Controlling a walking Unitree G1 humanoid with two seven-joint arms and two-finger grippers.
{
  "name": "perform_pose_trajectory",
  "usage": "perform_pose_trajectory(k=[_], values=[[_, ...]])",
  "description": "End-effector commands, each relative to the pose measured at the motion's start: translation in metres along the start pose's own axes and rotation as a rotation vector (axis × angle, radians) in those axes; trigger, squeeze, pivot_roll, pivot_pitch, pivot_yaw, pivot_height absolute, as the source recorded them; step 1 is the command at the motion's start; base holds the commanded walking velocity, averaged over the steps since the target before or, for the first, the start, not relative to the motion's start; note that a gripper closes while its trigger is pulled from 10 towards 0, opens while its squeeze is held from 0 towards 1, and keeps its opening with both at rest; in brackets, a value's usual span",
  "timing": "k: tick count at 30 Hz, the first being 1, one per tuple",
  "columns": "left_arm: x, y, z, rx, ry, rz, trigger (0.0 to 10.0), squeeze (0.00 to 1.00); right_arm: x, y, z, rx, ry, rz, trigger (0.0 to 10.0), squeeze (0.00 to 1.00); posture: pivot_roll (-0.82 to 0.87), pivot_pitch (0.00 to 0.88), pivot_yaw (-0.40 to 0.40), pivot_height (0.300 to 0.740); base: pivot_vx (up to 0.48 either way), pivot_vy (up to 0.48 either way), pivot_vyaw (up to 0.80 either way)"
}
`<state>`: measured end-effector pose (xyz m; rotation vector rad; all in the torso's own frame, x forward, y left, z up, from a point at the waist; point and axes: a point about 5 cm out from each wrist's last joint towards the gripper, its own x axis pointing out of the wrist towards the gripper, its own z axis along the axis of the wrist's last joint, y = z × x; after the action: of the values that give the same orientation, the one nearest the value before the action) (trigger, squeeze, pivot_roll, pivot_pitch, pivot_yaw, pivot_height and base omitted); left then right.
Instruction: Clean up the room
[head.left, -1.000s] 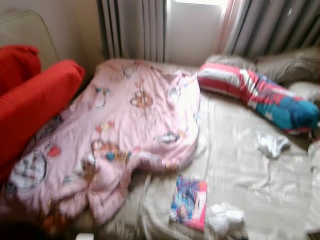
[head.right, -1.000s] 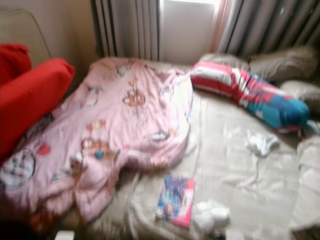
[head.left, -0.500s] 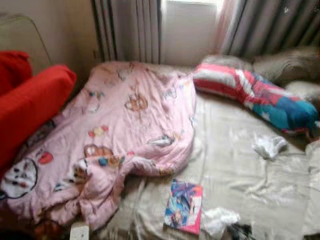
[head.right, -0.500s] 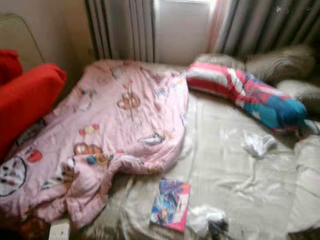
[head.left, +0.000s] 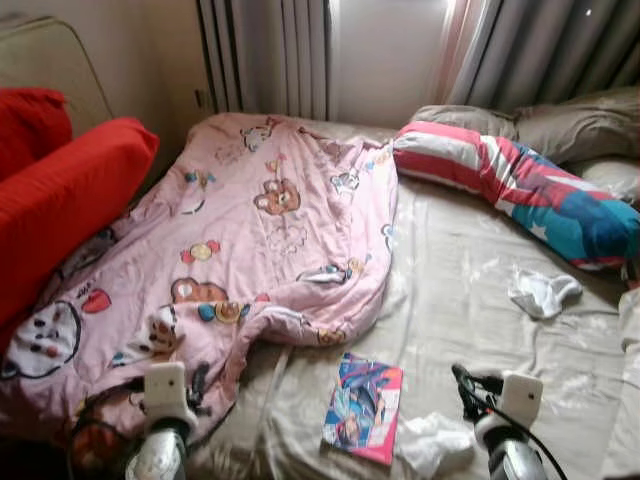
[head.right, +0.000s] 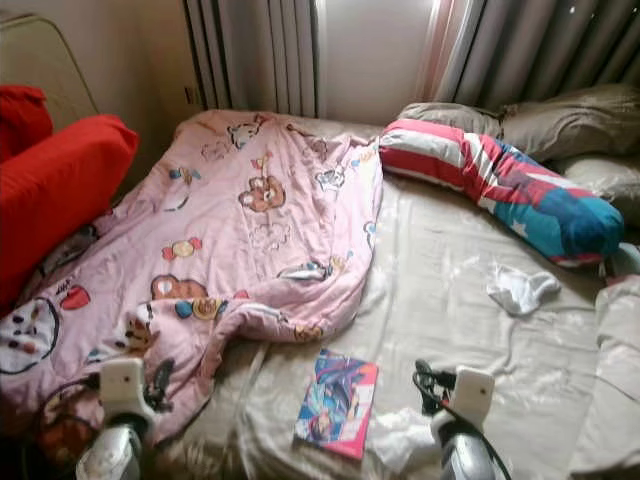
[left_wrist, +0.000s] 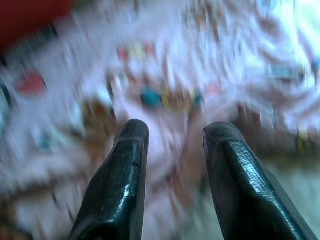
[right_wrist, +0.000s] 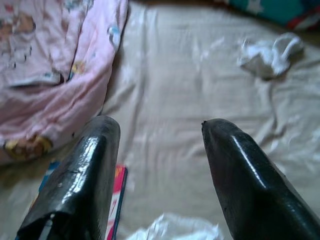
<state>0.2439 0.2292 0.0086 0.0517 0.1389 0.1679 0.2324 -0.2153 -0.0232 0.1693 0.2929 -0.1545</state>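
Note:
A rumpled pink cartoon-print blanket (head.left: 260, 230) covers the left half of the beige bed sheet (head.left: 470, 320). A colourful book (head.left: 364, 408) lies flat near the bed's front edge, with a crumpled white cloth (head.left: 435, 443) just to its right. Another white cloth (head.left: 542, 292) lies further right. My left gripper (head.left: 198, 385) hovers open over the blanket's front hem, its fingers (left_wrist: 125, 170) empty. My right gripper (head.left: 465, 388) is open above the sheet, right of the book (right_wrist: 116, 200), with nothing between its fingers (right_wrist: 235, 175).
A long striped red, white and teal pillow (head.left: 520, 185) lies across the back right, with grey pillows (head.left: 570, 125) behind it. Red cushions (head.left: 60, 200) are stacked along the left. Grey curtains (head.left: 270, 55) and a bright window close off the back.
Both arms have risen into view at the bottom edge. The camera has shifted slightly and the picture has sharpened; the things on the bed lie as before.

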Motion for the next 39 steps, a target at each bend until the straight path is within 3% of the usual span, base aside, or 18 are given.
perform_pose_trajectory(k=[1,8,15,30,39], values=[[-0.008,0.007,-0.001,-0.007,-0.015,0.026,10.0,0.00,-0.007,-0.003,-0.001,0.000,-0.039,-0.014,10.0,0.00,0.00,0.000,-0.035,0.740,0.000,0.000,0.00],[-0.022,0.021,-0.013,0.028,0.030,0.020,10.0,0.00,-0.020,-0.006,-0.013,-0.075,-0.008,0.015,10.0,0.00,-0.01,0.000,-0.043,0.740,0.000,0.000,0.00],[-0.026,0.022,-0.017,0.051,0.056,0.025,10.0,0.00,-0.015,-0.010,-0.015,-0.112,0.070,0.015,10.0,0.00,0.00,0.000,-0.065,0.740,0.000,0.000,0.00],[-0.012,0.011,-0.012,0.078,0.064,-0.033,10.0,0.00,-0.016,-0.011,-0.021,-0.123,0.118,0.007,10.0,0.00,-0.01,0.000,-0.060,0.647,0.000,0.000,0.00],[-0.008,0.007,-0.009,0.089,0.058,-0.053,10.0,0.00,-0.016,-0.008,-0.025,-0.129,0.150,0.031,10.0,0.00,-0.01,0.000,-0.057,0.647,0.000,0.000,0.00]])
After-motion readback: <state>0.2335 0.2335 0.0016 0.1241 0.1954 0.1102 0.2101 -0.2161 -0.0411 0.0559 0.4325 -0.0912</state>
